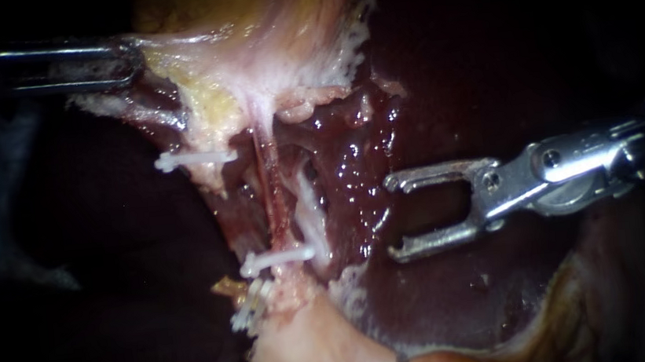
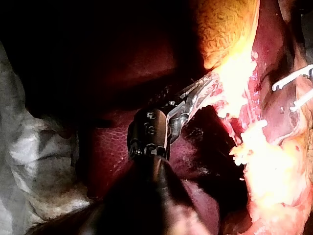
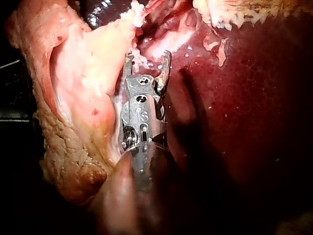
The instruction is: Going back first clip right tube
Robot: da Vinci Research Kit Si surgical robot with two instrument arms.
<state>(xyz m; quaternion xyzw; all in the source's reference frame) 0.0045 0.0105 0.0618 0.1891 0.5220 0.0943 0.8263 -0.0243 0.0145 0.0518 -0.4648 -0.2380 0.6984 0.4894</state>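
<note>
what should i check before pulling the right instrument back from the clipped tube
1. Right instrument open and empty: ok, a clear gap shows and nothing is in it.
2. Right instrument apart from the tubes: ok, it lies over the liver, beside them.
3. Lower clip across the tube: ok, it lies crosswise; full closure cannot tell.
4. Left instrument holding the pale tissue taut: ok.
5. Way back free along the shaft: cannot tell, it runs out of view.
</note>
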